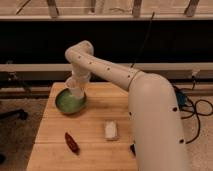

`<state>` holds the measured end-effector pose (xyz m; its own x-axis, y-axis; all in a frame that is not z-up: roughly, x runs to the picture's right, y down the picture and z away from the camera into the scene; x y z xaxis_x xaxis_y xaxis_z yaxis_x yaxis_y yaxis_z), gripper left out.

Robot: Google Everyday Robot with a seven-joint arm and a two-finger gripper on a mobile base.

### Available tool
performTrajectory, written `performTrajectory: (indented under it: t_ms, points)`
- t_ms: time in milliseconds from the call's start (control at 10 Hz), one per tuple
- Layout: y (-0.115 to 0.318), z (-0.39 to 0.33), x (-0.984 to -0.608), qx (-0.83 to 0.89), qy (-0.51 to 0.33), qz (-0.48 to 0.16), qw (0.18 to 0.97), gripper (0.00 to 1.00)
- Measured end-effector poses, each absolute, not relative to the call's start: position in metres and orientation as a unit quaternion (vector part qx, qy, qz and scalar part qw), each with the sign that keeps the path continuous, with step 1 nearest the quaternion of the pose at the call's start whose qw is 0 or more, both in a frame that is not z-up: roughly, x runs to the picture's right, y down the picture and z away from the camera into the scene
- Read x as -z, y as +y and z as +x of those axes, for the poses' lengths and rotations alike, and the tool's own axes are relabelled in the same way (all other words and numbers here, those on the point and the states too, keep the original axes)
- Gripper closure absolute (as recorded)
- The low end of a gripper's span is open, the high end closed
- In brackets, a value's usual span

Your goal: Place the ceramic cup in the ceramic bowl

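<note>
The green ceramic bowl (69,102) sits at the far left of the wooden table (95,140). My gripper (76,88) hangs over the bowl's right rim at the end of the white arm. The pale ceramic cup (76,92) is at the gripper's tip, just above the bowl's inside right edge. The cup's lower part overlaps the bowl in this view; I cannot tell whether it touches the bowl.
A flat white rectangular block (111,130) lies on the table's middle right. A dark red chili-shaped object (71,142) lies near the front left. The white arm (150,105) crosses the table's right side. A dark rail runs behind the table.
</note>
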<state>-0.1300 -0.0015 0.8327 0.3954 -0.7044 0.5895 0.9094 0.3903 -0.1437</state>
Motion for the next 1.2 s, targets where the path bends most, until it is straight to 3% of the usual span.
performTrajectory:
  t_ms: [200, 300, 1000, 1200]
  points:
    - [0.009, -0.136, -0.839, 0.503, -0.240, -0.232, 0.798, 0.93]
    - [0.012, -0.137, -0.841, 0.502, -0.243, -0.234, 0.796, 0.90]
    - [0.030, -0.147, -0.850, 0.505, -0.255, -0.238, 0.790, 0.22]
    - [0.033, -0.150, -0.851, 0.508, -0.257, -0.238, 0.787, 0.20]
